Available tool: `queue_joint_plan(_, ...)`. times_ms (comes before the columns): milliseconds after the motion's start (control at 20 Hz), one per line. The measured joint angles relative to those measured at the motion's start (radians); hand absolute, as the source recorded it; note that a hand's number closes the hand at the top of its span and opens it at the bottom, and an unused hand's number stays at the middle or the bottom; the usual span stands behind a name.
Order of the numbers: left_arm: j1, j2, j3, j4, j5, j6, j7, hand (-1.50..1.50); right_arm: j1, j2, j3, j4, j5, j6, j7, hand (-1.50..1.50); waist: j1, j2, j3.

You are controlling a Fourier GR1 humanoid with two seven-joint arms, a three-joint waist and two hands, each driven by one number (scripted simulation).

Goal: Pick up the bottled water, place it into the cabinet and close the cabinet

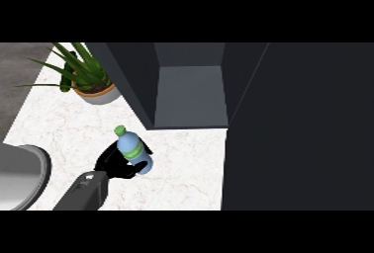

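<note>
- Head view gives you the white marbled countertop [182,168], seen from steeply above, and the dark grey cabinet [190,94] is your landmark at the top centre.
- You can see straight into the cabinet: its compartment stands open, with a grey inner floor between two dark side walls.
- Your cabinet's large dark door panel [300,128] fills the whole area right of the opening, reaching down to the lower edge of the scene.
- Now look just below and left of the cabinet's open front: the clear blue plastic water bottle with a green cap and green label band [133,149] sits there, tilted, cap pointing up towards the cabinet's left wall.
- Your left hand [116,165], black and on a grey forearm [82,193], has its fingers and thumb curled round the bottle's lower half, so the bottle is in its hold.
- You cannot tell from this angle whether the bottle's base touches the countertop.
- Left of the cabinet, against its outer wall, you have a green spiky plant in a round white pot with an orange rim [91,79].
- Far left of the cabinet, at the scene's edge, a grey metal rounded basin [22,175] shows partly.
- Your right hand shows nowhere.
</note>
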Motion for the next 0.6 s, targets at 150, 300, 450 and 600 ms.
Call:
queue_joint_plan(150,0.001,-0.025,-0.006,-0.005,0.001,0.013,-0.005,1.5,-0.007,0.003,-0.009,0.029,-0.002,0.001,-0.02,-1.5,0.002,0.0,-0.001)
queue_joint_plan(300,0.031,-0.009,0.02,-0.021,0.027,0.048,-0.033,1.5,-0.002,0.003,-0.007,0.019,0.0,-0.006,-0.017,-1.5,0.008,-0.001,-0.001)
queue_joint_plan(450,0.067,0.019,0.09,-0.037,0.089,0.115,-0.069,1.5,0.002,0.003,0.001,0.022,0.012,-0.009,-0.019,-1.5,0.017,-0.002,-0.001)
queue_joint_plan(600,0.095,0.029,0.139,-0.049,0.136,0.161,-0.104,1.5,-0.001,0.014,0.013,0.033,0.027,-0.019,-0.03,-1.5,0.017,-0.003,-0.001)
